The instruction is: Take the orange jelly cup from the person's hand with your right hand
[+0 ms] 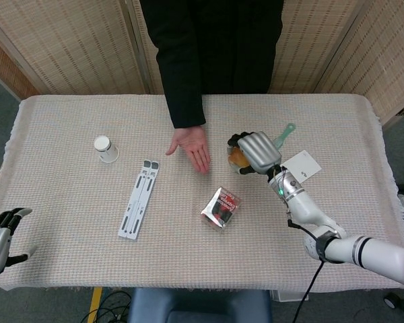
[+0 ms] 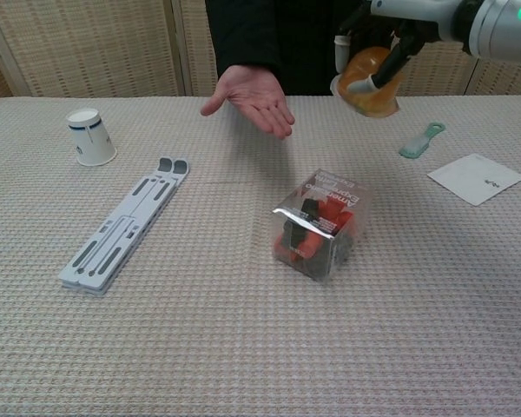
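My right hand (image 1: pixel 254 151) (image 2: pixel 391 39) grips the orange jelly cup (image 2: pixel 370 82) (image 1: pixel 237 157) and holds it in the air, well to the right of the person's hand (image 1: pixel 194 145) (image 2: pixel 253 94). The person's palm lies open and bare above the table. At the bottom left corner of the head view my left hand (image 1: pixel 1 232) hangs off the table edge, its fingers apart with nothing in them.
A clear box with red and black contents (image 1: pixel 221 207) (image 2: pixel 321 224) lies below the held cup. A white paper cup (image 1: pixel 106 148), a grey folded stand (image 1: pixel 139 198), a green tool (image 1: pixel 281 137) and a white card (image 1: pixel 299 167) lie on the cloth-covered table (image 1: pixel 74 114).
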Motion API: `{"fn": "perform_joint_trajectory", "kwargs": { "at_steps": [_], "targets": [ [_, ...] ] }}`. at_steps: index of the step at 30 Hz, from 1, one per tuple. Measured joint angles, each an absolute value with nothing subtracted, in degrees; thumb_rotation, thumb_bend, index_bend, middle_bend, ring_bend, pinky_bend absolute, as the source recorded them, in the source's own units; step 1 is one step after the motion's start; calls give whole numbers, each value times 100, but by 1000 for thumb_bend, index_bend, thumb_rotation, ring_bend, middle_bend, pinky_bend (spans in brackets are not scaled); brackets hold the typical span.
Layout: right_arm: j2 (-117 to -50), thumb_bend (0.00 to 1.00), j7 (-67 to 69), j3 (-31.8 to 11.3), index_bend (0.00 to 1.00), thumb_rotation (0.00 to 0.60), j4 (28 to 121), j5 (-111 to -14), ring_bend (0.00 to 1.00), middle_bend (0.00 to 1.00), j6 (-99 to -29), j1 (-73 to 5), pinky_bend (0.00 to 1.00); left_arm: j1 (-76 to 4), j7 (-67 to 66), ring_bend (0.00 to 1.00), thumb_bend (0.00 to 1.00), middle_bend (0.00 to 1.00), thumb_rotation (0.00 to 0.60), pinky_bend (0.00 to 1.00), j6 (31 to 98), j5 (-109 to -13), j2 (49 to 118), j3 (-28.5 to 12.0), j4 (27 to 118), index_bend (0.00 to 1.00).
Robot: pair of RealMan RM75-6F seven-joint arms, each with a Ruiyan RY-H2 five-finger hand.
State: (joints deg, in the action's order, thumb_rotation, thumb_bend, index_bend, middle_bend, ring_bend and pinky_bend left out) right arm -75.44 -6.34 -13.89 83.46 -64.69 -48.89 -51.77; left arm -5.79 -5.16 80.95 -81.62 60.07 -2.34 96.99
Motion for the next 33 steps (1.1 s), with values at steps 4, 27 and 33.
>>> {"fn": "perform_joint_trajectory", "kwargs": {
  "at_steps": [4,27,33],
  "targets": [
    [-7703,580,-575,-1270,673,600,8000,-6415,475,490,-4774,-5123,782,-600,-562,201,220,228,600,239,8083,-8208,6003,-218,9738,221],
    [-9109,334,-71,-1086,246,600,6010,-6373,241,258,-3494,-5429,429,-562,-615,201,220,228,600,239,8085,-8127,6007,-185,9743,219],
    [-8917,317,-211,-1054,2,600,6265,-6249,76,109,-3346,-5431,273,-590,-685,201,220,228,600,239,8062,-8104,6043,-200,9726,219]
  ]
}}
